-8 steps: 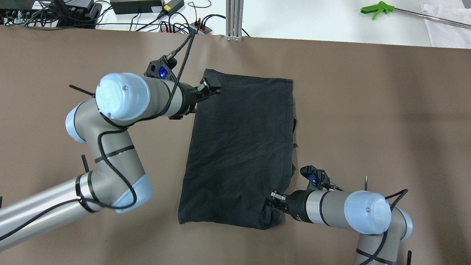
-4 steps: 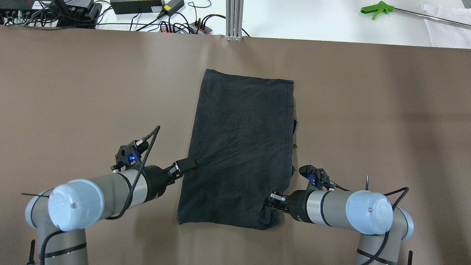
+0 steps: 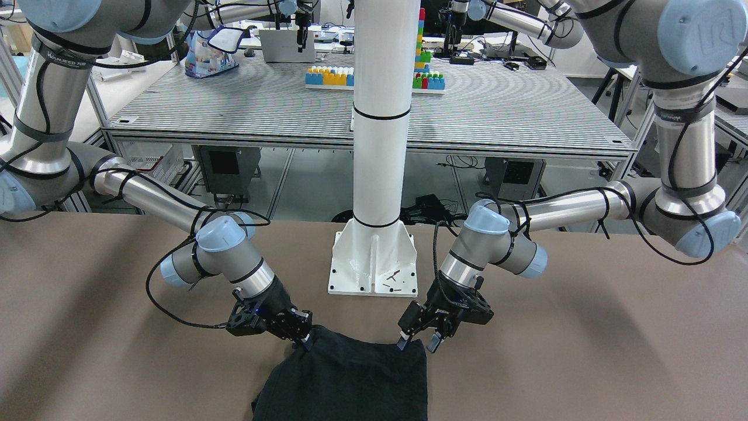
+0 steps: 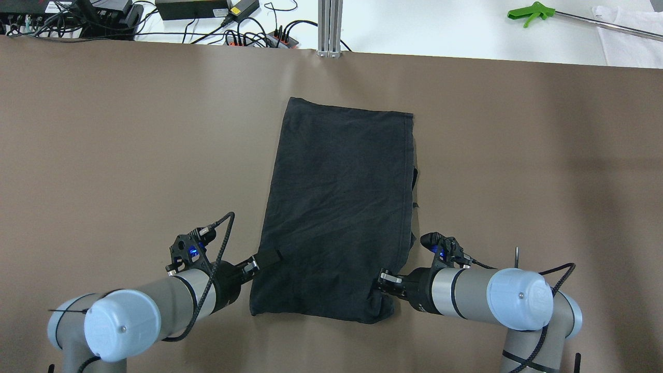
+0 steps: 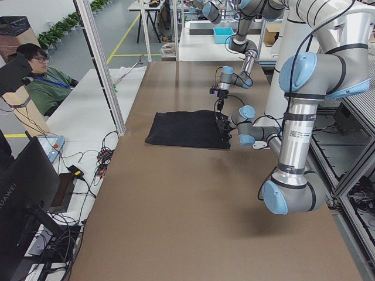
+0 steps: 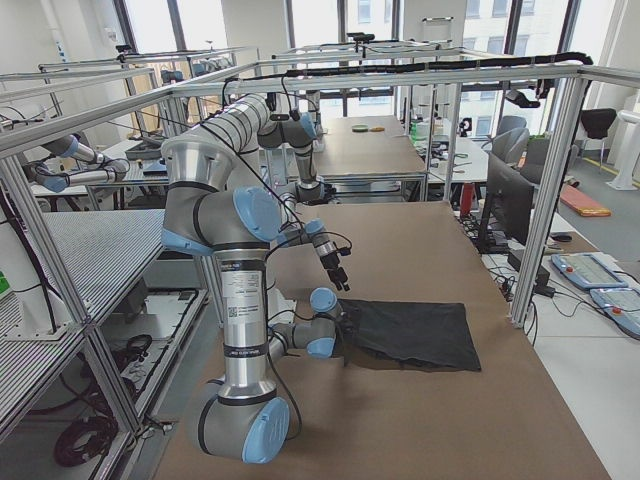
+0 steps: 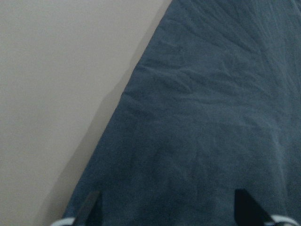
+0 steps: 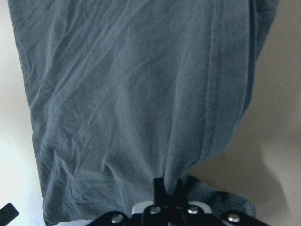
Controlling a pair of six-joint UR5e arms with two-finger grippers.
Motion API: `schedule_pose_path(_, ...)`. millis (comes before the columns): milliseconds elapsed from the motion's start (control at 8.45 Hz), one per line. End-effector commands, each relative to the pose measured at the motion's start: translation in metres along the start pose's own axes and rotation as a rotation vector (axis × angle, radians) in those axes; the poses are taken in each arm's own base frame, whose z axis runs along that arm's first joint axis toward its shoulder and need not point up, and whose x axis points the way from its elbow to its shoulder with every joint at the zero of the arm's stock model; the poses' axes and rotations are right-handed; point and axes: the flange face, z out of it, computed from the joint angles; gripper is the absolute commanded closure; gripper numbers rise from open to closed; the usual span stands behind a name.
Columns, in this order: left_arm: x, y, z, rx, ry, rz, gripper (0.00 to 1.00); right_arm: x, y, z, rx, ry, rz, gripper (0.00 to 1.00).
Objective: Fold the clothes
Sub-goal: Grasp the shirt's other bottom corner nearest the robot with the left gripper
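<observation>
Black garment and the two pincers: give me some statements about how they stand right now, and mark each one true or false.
1. The right pincer is shut on a pinch of the black garment near a corner. True.
2. The left pincer is clamped on the garment. False: its jaws stand apart at the garment's edge and grip nothing.
3. The garment lies spread on the brown table. True.
4. The garment is draped over the white pillar. False: the pillar stands apart from it on the table.
</observation>
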Motion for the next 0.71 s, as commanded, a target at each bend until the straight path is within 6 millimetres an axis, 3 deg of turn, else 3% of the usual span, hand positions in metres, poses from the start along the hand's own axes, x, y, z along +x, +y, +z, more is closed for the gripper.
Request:
schedule_pose_path(0,-0.021,0.022,0.009,0.01,-0.024,0.012,0.0,0.0,0.0,0.0,0.0,-0.001,-0.001,1.0)
schedule_pose_path(237,-0.03,0.043,0.012,0.008,-0.031,0.007,0.0,0.0,0.0,0.0,0.0,-0.001,-0.001,1.0)
schedule_pose_path(592,-0.036,0.044,0.018,0.012,-0.046,0.013,0.0,0.0,0.0,0.0,0.001,-0.001,-0.001,1.0)
